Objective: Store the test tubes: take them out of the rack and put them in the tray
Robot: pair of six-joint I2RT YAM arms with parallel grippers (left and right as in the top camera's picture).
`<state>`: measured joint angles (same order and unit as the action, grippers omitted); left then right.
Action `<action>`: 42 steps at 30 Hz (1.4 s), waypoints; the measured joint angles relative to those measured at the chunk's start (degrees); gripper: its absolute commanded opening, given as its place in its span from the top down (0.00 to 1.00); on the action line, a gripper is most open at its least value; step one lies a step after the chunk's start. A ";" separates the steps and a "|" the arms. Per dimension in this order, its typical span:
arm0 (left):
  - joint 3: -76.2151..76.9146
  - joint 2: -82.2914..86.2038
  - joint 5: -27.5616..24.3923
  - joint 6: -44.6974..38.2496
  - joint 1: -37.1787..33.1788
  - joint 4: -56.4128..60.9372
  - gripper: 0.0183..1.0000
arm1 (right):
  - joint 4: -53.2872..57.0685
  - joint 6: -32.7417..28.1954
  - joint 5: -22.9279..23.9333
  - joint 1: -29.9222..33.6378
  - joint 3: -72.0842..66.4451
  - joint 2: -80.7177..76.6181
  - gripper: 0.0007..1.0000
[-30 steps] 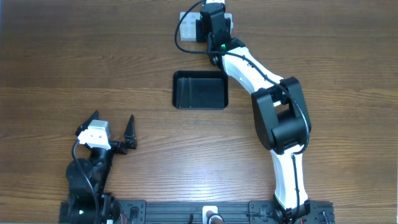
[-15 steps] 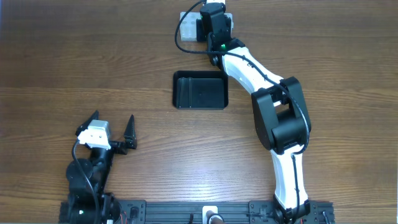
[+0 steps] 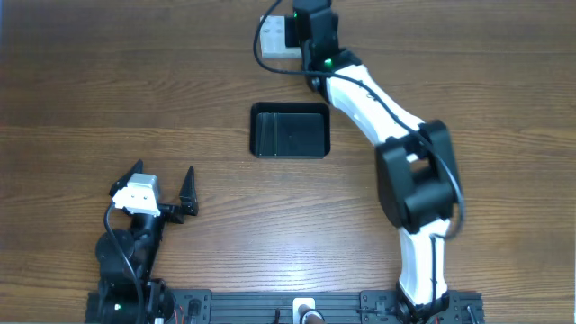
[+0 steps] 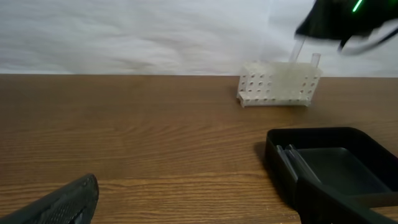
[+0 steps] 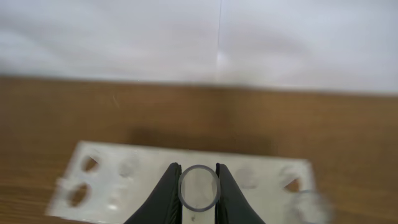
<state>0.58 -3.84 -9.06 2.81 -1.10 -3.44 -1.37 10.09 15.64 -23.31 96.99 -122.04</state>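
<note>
While the right gripper (image 5: 198, 177) pinches a tube (image 5: 199, 190) above the rack (image 5: 112, 177), a tilt could snag it and drag the rack; the left gripper (image 3: 163, 180) gapes wide.

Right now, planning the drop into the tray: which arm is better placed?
Right. The right end effector holds a test tube above the rack, close to the tray; the left end effector sits open, off to the left.
</note>
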 measured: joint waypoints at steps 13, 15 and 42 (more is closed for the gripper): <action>0.02 0.00 0.00 0.00 0.00 0.00 0.00 | 25.40 2.19 -1.42 -0.31 2.10 24.55 0.91; 0.00 0.00 0.00 0.00 0.00 0.00 0.00 | 31.23 3.30 -3.10 -0.48 2.12 24.41 0.91; 0.00 0.00 0.00 0.00 0.00 0.00 0.00 | 48.50 10.51 -15.80 -5.25 1.46 3.17 0.94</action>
<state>0.58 -3.84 -9.06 2.81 -1.10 -3.44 47.13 20.60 -0.16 -28.56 98.45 -118.87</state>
